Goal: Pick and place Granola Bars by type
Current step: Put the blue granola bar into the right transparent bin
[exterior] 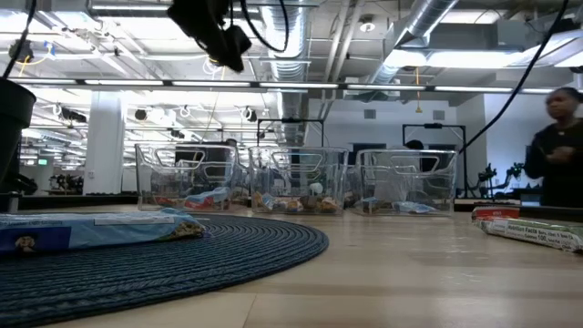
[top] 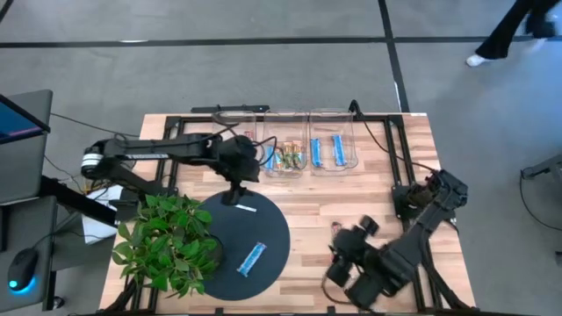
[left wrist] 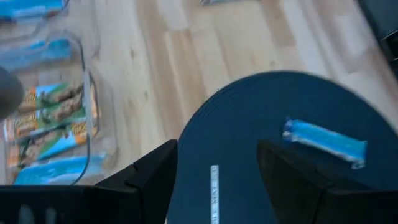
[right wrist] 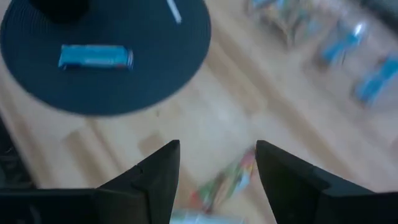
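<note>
A bright blue granola bar [top: 252, 257] lies flat on the round dark mat [top: 263, 224], also seen in the left wrist view [left wrist: 323, 142] and the right wrist view [right wrist: 95, 57]. More bars lie in clear bins at the far edge: green-orange ones [left wrist: 53, 115] in the middle bin [top: 285, 154], blue ones [top: 327, 151] in the right bin. A green-orange bar [right wrist: 227, 180] lies on the wood right of the mat. My left gripper [left wrist: 217, 149] hangs open over the mat's far part [top: 237, 195]. My right gripper [right wrist: 217, 149] hangs open above that loose bar [top: 344, 246].
A thin white strip [left wrist: 214, 186] lies on the mat's far part. A potted plant [top: 167, 241] stands at the near left, beside the mat. A third clear bin [top: 241, 140] sits partly under my left arm. A person [exterior: 556, 146] stands beyond the table.
</note>
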Available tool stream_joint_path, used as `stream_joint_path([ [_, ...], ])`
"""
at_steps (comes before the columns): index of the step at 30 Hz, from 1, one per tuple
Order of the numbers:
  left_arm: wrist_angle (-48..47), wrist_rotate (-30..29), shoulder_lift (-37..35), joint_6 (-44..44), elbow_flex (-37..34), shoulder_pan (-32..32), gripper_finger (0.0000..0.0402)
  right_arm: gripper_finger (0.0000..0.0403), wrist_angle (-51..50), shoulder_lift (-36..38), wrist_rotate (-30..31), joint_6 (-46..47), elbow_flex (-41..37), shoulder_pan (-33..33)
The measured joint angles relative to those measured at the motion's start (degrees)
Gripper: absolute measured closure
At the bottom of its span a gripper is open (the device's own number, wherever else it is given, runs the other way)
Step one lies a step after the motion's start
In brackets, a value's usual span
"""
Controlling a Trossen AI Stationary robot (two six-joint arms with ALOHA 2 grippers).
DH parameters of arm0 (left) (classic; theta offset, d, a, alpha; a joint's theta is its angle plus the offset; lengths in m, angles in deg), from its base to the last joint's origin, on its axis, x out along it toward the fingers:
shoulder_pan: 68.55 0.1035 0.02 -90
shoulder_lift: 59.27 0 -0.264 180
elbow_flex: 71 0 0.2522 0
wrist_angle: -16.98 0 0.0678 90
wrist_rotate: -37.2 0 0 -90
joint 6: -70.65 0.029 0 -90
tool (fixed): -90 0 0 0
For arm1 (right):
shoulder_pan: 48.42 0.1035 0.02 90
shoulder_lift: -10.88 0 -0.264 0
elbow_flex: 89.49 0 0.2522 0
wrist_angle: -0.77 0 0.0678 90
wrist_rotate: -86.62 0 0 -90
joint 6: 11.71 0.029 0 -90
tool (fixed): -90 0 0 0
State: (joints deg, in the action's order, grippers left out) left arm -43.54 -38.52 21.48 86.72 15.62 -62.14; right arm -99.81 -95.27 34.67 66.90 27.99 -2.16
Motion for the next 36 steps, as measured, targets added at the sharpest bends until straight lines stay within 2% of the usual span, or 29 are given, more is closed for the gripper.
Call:
stream_joint_path([
  [4,-2.03,-1.62,1.19,2.14,0.0,1.1,0.0187,0.0201,6.39,0.83,-0.88,-14.91,-0.02,-7.13],
  [8,-5.25,-4.83,0.18,3.68,0.0,2.92,0.0187,0.0201,21.35,0.91,-6.63,-35.58,-0.02,-14.91],
  [11,-7.56,-6.71,-1.93,4.19,0.0,4.85,0.0187,0.0205,32.95,-0.65,-15.14,-50.08,0.13,-20.74],
  [14,-10.28,-8.12,-4.62,5.08,0.0,7.48,0.0187,0.0218,38.74,-3.93,-25.48,-59.99,0.02,-25.72],
  [19,-10.72,-9.02,-10.14,5.66,0.0,13.69,0.0187,0.0247,45.17,-9.01,-40.5,-70.44,0.07,-31.42],
  [28,-11.84,-8.38,-17.13,5.65,0.04,22.35,0.0187,0.0274,49.24,-17.03,-57.67,-80.22,0.0,-35.48],
  [32,-11.87,-8.08,-19.1,5.61,0.04,23.94,0.0187,0.0267,53.98,-19.68,-59.27,-83.54,0.0,-34.24],
  [36,-11.88,-8.08,-20.2,5.65,0.04,24.9,0.0187,0.0252,59.53,-21.62,-56.25,-87.95,0.02,-32.88],
])
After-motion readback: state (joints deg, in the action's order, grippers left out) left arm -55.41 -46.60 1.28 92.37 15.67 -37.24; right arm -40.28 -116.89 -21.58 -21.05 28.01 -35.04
